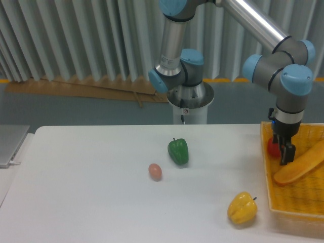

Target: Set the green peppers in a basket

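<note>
The green pepper sat alone near the middle of the white counter, a small egg just beside it. The yellow pepper lay near the basket. The end effector hung over the basket, by a red pepper and bread.

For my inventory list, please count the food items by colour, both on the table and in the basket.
Green: 1, the green pepper
Yellow: 1, the yellow pepper
Red: 1, the red item in the basket, partly hidden by the tool
Pinkish-brown: 1, the egg-shaped item
Orange-yellow: 1, the long item in the basket
Total: 5
</note>
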